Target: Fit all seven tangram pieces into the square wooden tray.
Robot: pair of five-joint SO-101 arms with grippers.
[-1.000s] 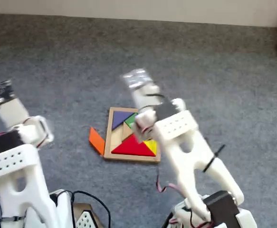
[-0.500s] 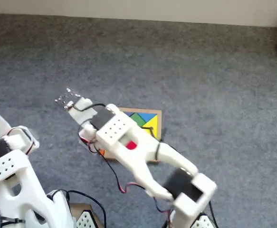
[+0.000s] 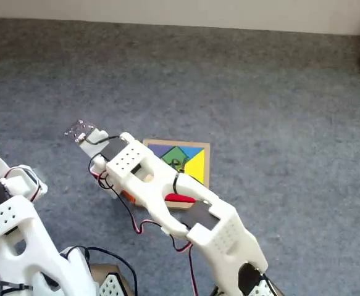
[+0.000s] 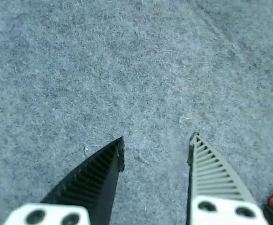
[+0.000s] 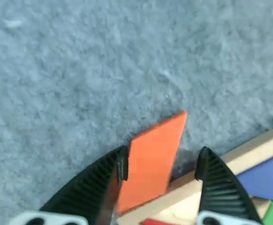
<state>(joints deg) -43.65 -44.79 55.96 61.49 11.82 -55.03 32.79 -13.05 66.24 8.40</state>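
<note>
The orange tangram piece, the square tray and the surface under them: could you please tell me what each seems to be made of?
The orange tangram piece is probably painted wood, though plastic is possible: flat, even matte colour with crisp edges. The tray looks like bare pale wood, its tan rim unpainted. The surface is grey carpet with a short fuzzy pile.
</note>
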